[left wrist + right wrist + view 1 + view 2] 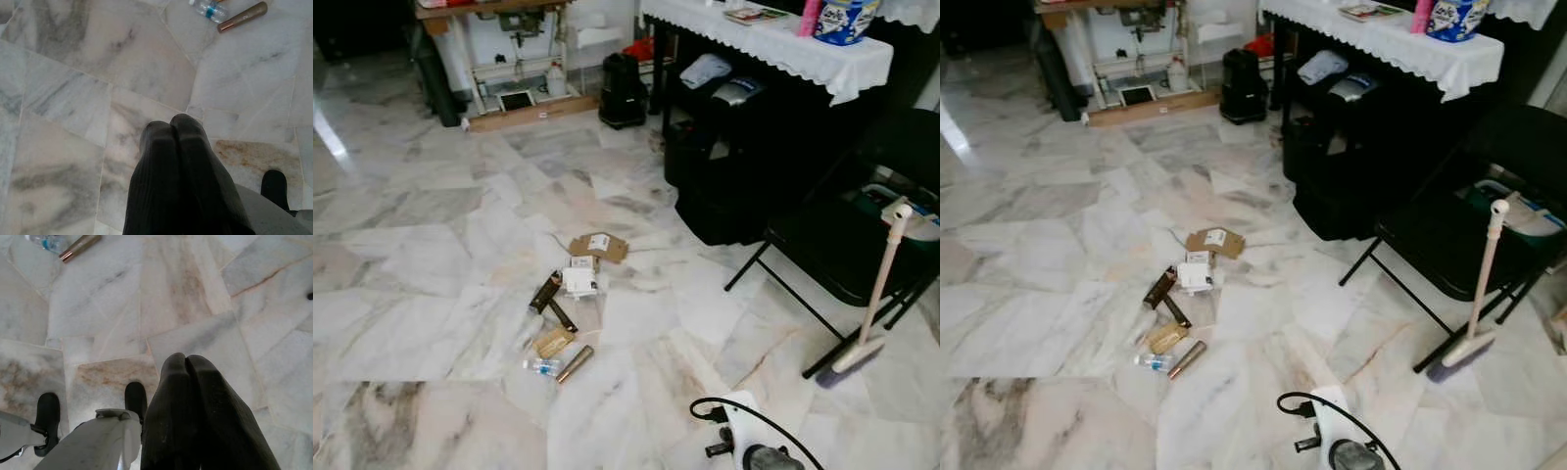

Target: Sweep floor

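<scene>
I see both claws, left claw (171, 128) and right claw (186, 361), pressed together above the marble floor (421, 294); litter (566, 308) lies ahead, a broom (873, 304) leans against a black chair (842, 240).

my left hand (171, 128): hanging down, fingers pressed together, holding nothing | my right hand (186, 361): hanging down, fingers pressed together, empty | my black feet (48, 416) below
</scene>
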Motion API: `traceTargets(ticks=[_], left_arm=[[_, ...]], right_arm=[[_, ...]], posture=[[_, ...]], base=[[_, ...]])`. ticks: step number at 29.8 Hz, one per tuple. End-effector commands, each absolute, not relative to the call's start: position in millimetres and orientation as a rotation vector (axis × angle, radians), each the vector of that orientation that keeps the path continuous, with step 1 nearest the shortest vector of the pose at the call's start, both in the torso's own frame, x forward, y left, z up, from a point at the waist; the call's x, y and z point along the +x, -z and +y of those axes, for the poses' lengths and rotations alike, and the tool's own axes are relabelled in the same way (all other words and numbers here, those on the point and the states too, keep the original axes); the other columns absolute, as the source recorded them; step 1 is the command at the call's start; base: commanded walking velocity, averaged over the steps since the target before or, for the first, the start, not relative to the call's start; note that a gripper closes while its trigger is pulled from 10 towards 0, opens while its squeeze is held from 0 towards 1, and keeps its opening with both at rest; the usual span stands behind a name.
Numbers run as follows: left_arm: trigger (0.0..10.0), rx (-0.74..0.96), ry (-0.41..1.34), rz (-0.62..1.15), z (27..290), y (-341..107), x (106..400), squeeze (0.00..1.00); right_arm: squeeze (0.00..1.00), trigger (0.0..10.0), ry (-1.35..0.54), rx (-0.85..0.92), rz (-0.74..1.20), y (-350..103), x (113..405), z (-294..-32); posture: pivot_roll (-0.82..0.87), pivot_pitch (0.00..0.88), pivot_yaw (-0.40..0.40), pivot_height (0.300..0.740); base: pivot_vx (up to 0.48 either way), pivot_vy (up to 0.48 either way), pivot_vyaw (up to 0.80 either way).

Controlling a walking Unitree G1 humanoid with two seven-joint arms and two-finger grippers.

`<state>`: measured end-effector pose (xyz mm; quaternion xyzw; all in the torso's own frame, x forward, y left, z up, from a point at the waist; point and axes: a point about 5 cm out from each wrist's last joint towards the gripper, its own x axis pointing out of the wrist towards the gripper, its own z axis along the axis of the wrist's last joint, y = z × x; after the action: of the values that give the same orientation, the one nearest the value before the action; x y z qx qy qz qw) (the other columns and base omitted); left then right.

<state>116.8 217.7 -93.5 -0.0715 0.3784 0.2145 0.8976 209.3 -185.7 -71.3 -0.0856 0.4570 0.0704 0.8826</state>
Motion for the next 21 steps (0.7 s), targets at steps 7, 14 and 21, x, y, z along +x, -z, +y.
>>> traceTargets(ticks=[7, 14, 21], left_arm=[[10.0, -0.141, -0.451, 0.784, 221.8, 93.2, 114.6, 0.00], [10.0, -0.137, -0.450, 0.780, 222.4, 92.7, 115.3, 0.00], [10.0, -0.135, -0.451, 0.770, 223.0, 91.7, 117.3, 0.00]], right_arm=[[0.00, 10.0, -0.153, -0.178, 0.963, 72.9, 205.9, -187.3], [0.00, 10.0, -0.157, -0.177, 0.965, 74.3, 204.5, -182.4], [0.00, 10.0, -0.161, -0.175, 0.963, 74.8, 204.5, -178.6]], posture=[[-0.07, 0.032, 0.048, 0.740], [-0.07, 0.029, 0.048, 0.740], [-0.07, 0.025, 0.048, 0.740]], base=[[0.000, 0.069, -0.79], [0.000, 0.000, -0.79], [0.000, 0.000, -0.79]])
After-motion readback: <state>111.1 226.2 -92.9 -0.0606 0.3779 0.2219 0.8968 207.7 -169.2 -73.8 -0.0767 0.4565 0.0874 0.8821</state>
